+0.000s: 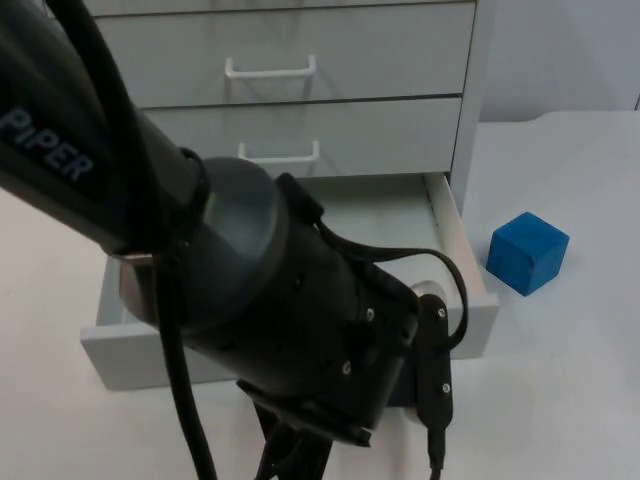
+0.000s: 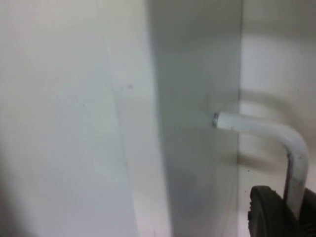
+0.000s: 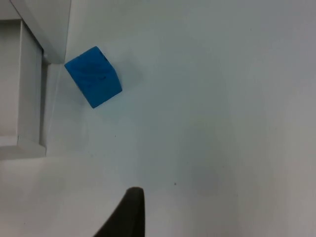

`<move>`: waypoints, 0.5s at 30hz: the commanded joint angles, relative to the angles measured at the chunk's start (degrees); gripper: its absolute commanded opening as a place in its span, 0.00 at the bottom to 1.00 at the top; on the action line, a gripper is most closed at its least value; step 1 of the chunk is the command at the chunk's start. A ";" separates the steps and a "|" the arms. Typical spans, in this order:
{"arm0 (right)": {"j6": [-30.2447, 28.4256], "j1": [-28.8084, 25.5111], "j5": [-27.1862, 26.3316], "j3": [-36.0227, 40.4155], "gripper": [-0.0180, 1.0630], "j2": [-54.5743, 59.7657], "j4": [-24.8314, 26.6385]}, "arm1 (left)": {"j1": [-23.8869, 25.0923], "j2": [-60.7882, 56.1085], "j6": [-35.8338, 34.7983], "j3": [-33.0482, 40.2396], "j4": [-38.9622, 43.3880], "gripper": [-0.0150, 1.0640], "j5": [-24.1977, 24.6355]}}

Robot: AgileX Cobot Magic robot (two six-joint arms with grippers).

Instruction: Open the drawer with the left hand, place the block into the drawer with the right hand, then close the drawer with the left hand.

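The left arm is working the first step, opening the drawer (image 1: 455, 235): in the top view the bottom drawer is standing pulled out from the cabinet (image 1: 300, 90), its front panel facing the camera, and the arm's bulk is covering most of it. In the left wrist view the left gripper (image 2: 291, 212) is sitting at the drawer's white handle (image 2: 276, 136), a black fingertip (image 2: 269, 212) right against the bent bar; it is probably gripping the bar, its fingers nearly closed. To the right, the blue block (image 1: 527, 252) is resting on the white table (image 1: 580, 380) just beside the drawer's side wall, untouched. The right gripper (image 3: 129, 212) is waiting above the table apart from the block, its fingers open. Next, the left gripper is likely needing to let go and clear the drawer so the right one can reach for the block
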 commanded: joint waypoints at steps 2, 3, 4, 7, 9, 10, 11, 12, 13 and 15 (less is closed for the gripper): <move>-0.42 -0.40 -0.49 0.12 0.99 -0.18 0.00 | -1.55 0.03 1.72 0.36 -2.91 0.01 -4.10; -0.42 -0.40 -0.49 0.12 0.99 -0.18 0.00 | -1.55 0.03 1.72 0.36 -2.80 0.01 -4.24; -0.42 -0.40 -0.49 0.12 0.99 -0.18 0.00 | -1.55 0.03 1.72 0.36 -2.80 0.01 -4.24; -0.42 -0.40 -0.49 0.12 0.99 -0.18 0.00 | -1.55 0.03 1.72 0.36 -2.36 0.04 -4.38; -0.42 -0.40 -0.49 0.12 0.99 -0.18 0.00 | -1.55 0.03 1.72 0.36 -2.37 0.16 -4.38; -0.42 -0.40 -0.49 0.12 0.99 -0.18 0.00 | -1.55 0.03 1.72 0.36 -2.37 0.16 -4.38; -0.42 -0.40 -0.49 0.12 0.99 -0.18 0.00 | -1.55 0.03 1.72 0.36 -2.37 0.24 -4.38; -0.42 -0.40 -0.49 0.12 0.99 -0.18 0.00 | -1.55 0.03 1.72 0.36 -2.37 0.34 -4.15; -0.42 -0.40 -0.49 0.12 0.99 -0.18 0.00 | -1.55 0.03 1.72 0.36 -2.37 0.43 -3.91; -0.42 -0.40 -0.49 0.12 0.99 -0.18 0.00 | -1.55 0.03 1.72 0.36 -2.49 0.57 -3.52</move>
